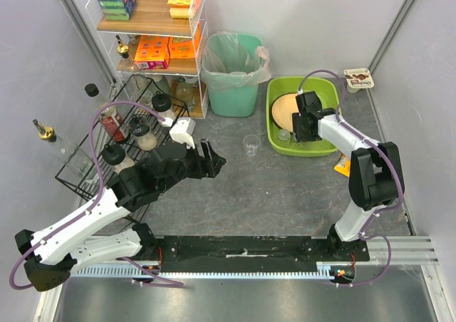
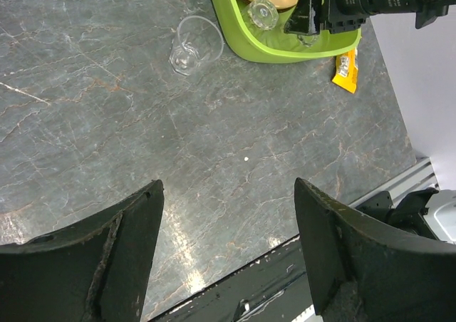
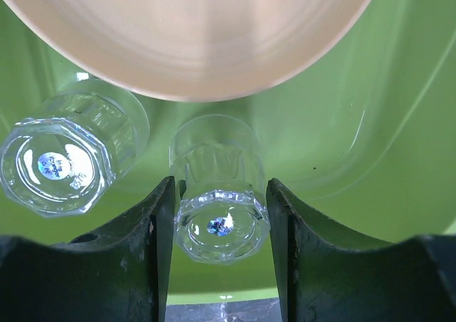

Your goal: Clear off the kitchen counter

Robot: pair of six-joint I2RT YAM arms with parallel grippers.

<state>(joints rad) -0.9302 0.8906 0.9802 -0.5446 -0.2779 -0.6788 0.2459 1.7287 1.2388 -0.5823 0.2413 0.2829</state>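
The kitchen counter [image 1: 271, 187] is dark grey mottled stone; it also fills the left wrist view [image 2: 107, 122]. A clear plastic cup [image 1: 251, 144] stands on it, seen too from the left wrist [image 2: 194, 44]. An orange snack bar [image 1: 343, 167] lies by the lime-green tub [image 1: 324, 87]. My right gripper [image 3: 221, 222] is down inside the tub [image 3: 342, 122], both fingers touching an upturned clear glass [image 3: 217, 158]. A second glass [image 3: 68, 158] and a tan plate [image 3: 192, 30] lie beside it. My left gripper [image 1: 212, 158] is open and empty above the counter.
A green waste bin [image 1: 231, 73] with a liner stands behind the cup. A black wire rack [image 1: 121, 137] holds bottles at the left, below a white shelf of boxes [image 1: 153, 23]. A sealed snack cup [image 1: 358, 79] sits at the far right corner.
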